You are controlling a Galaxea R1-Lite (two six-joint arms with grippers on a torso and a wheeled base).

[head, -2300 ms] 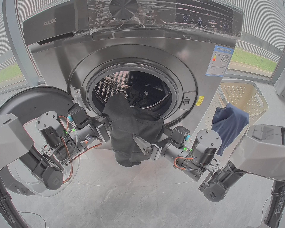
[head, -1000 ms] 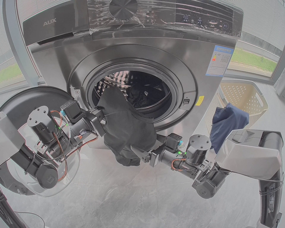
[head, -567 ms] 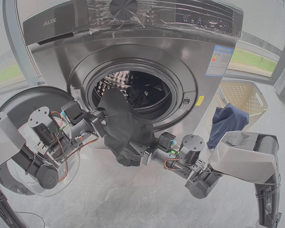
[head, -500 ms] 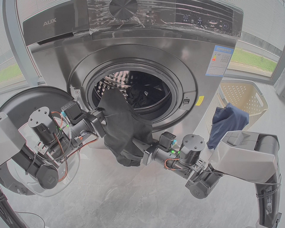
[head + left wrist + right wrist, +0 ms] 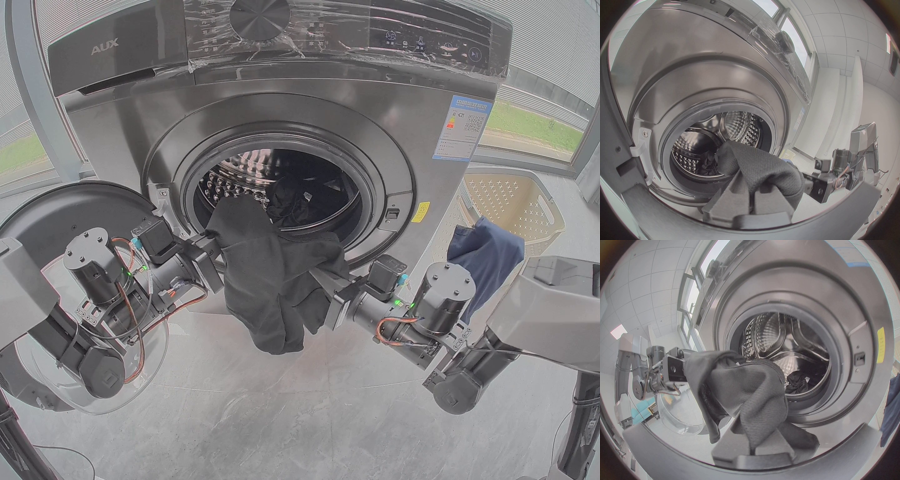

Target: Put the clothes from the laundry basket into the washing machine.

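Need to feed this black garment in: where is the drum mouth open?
Free: the mouth's upper right, between the door seal and the black garment, above the dark clothes. Crowded: the lower lip, where left claw and right claw hold it.

The left arm and the right arm are black near the end. Each has a round cap with little screws, thin orange cables and tiny green lights. Higher up sit big grey boxy covers. The fingers are dark grey wedges.
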